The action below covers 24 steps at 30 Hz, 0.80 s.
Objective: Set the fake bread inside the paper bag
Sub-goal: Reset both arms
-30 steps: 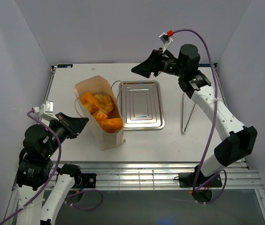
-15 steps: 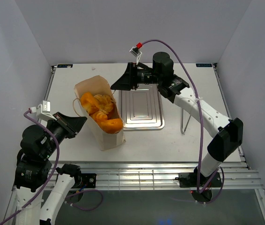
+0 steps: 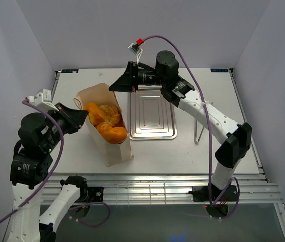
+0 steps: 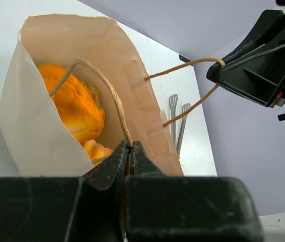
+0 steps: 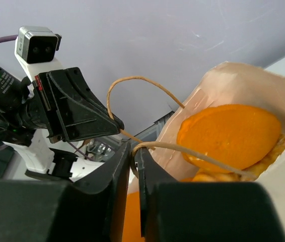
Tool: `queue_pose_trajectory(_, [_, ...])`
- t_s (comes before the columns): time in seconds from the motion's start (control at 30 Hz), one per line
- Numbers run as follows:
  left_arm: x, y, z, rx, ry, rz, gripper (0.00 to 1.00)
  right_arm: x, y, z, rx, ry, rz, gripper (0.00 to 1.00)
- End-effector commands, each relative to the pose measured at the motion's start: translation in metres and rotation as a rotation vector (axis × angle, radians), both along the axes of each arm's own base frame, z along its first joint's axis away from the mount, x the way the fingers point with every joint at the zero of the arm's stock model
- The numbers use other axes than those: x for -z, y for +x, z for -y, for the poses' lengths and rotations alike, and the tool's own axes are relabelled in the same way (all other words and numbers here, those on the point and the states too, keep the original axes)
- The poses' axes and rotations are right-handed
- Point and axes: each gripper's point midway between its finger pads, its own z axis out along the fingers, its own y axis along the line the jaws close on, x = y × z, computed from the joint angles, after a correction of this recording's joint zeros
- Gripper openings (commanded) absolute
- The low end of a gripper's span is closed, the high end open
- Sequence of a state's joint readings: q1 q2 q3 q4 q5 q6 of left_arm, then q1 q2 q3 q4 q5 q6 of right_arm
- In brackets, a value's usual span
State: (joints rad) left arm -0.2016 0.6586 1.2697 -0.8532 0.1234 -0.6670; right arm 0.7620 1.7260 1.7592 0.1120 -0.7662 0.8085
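The paper bag point(image 3: 113, 147) stands open on the table, left of the tray, with the fake bread point(image 3: 107, 119) piled inside it. My left gripper point(image 3: 84, 115) is at the bag's left side. In the left wrist view it point(image 4: 129, 144) is shut on one cord handle point(image 4: 113, 96), with the bread point(image 4: 74, 103) showing below. My right gripper point(image 3: 112, 87) is over the bag's far rim. In the right wrist view it point(image 5: 134, 148) is closed on the other cord handle point(image 5: 193, 154), beside a round loaf point(image 5: 228, 133).
A silver metal tray point(image 3: 152, 112) lies just right of the bag. A pair of metal tongs lies right of the tray. White walls close in the table at the back and both sides.
My right arm has swung left from above the tray's far right to the bag's far rim, and its jaws have closed on the handle. The left gripper has risen slightly, still holding its handle.
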Motion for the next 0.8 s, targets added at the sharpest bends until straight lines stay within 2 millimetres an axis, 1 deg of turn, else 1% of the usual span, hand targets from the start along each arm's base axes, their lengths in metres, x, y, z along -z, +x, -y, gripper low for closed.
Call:
queue_pose_trajectory(0.0, [-0.035, 0.016, -0.001, -0.004, 0.045, 0.104, 0.0, -0.063, -0.007, 0.0, -0.028, 0.146, 0.147, 0.13])
queue_pose_trajectory(0.03, [-0.041, 0.021, -0.002, -0.006, 0.068, 0.119, 0.0, -0.061, 0.0, -0.007, -0.03, 0.153, 0.162, 0.09])
queue_pose_trajectory(0.07, [-0.033, 0.039, -0.002, -0.018, 0.101, 0.073, 0.0, -0.081, -0.001, -0.007, -0.032, 0.194, 0.207, 0.09])
queue_pose_trajectory(0.1, [-0.031, 0.048, -0.009, -0.052, 0.147, 0.056, 0.0, -0.071, 0.009, -0.018, -0.043, 0.18, 0.194, 0.08])
queue_pose_trajectory(0.13, [-0.057, 0.048, -0.013, -0.072, 0.151, 0.093, 0.0, -0.077, 0.011, -0.021, -0.052, 0.187, 0.201, 0.08])
queue_pose_trajectory(0.17, [-0.056, 0.058, -0.012, -0.072, 0.166, 0.053, 0.0, -0.112, 0.002, -0.014, -0.064, 0.242, 0.258, 0.08])
queue_pose_trajectory(0.23, [-0.079, 0.053, -0.007, -0.04, 0.158, 0.127, 0.0, -0.12, -0.002, -0.014, -0.098, 0.268, 0.265, 0.08])
queue_pose_trajectory(0.27, [-0.08, 0.056, -0.006, -0.037, 0.162, 0.151, 0.0, -0.122, -0.003, -0.013, -0.097, 0.285, 0.272, 0.08])
queue_pose_trajectory(0.3, [-0.072, 0.06, -0.006, -0.034, 0.179, 0.128, 0.0, -0.109, 0.006, -0.017, -0.076, 0.271, 0.244, 0.08])
queue_pose_trajectory(0.33, [-0.061, 0.066, -0.012, -0.062, 0.211, 0.084, 0.0, -0.099, 0.014, -0.02, -0.066, 0.243, 0.229, 0.08])
queue_pose_trajectory(0.37, [-0.052, 0.065, -0.012, -0.055, 0.228, 0.03, 0.0, -0.09, 0.018, -0.021, -0.079, 0.211, 0.217, 0.08])
queue_pose_trajectory(0.4, [-0.051, 0.068, -0.012, -0.054, 0.234, 0.012, 0.0, -0.087, 0.026, -0.02, -0.078, 0.196, 0.217, 0.08])
queue_pose_trajectory(0.43, [-0.056, 0.064, -0.013, -0.055, 0.233, 0.029, 0.0, -0.083, 0.027, -0.019, -0.083, 0.186, 0.211, 0.08])
queue_pose_trajectory(0.47, [-0.06, 0.067, -0.012, -0.059, 0.23, 0.078, 0.0, -0.081, 0.029, -0.018, -0.067, 0.191, 0.21, 0.08])
queue_pose_trajectory(0.5, [-0.064, 0.062, -0.014, -0.065, 0.233, 0.115, 0.0, -0.069, 0.029, -0.018, -0.057, 0.178, 0.19, 0.08])
queue_pose_trajectory(0.53, [-0.056, 0.068, -0.02, -0.099, 0.252, 0.103, 0.0, -0.067, 0.03, -0.018, -0.047, 0.185, 0.195, 0.08])
queue_pose_trajectory(0.57, [-0.039, 0.077, -0.027, -0.129, 0.296, 0.055, 0.0, -0.064, 0.032, -0.02, -0.044, 0.183, 0.202, 0.08])
queue_pose_trajectory(0.6, [-0.011, 0.086, -0.028, -0.127, 0.326, -0.026, 0.0, -0.058, 0.035, -0.022, -0.046, 0.169, 0.196, 0.08])
queue_pose_trajectory(0.63, [0.012, 0.102, -0.028, -0.126, 0.357, -0.119, 0.0, -0.056, 0.041, -0.027, -0.052, 0.163, 0.197, 0.08])
queue_pose_trajectory(0.67, [0.019, 0.104, -0.033, -0.136, 0.37, -0.166, 0.0, -0.05, 0.043, -0.031, -0.061, 0.142, 0.189, 0.08])
queue_pose_trajectory(0.7, [-0.005, 0.107, -0.034, -0.146, 0.358, -0.111, 0.0, -0.043, 0.048, -0.036, -0.071, 0.132, 0.187, 0.08])
queue_pose_trajectory(0.73, [-0.028, 0.104, -0.038, -0.171, 0.353, -0.045, 0.0, -0.05, 0.047, -0.034, -0.067, 0.144, 0.209, 0.08])
queue_pose_trajectory(0.77, [-0.06, 0.102, -0.042, -0.208, 0.335, 0.059, 0.0, -0.052, 0.05, -0.034, -0.057, 0.155, 0.227, 0.08])
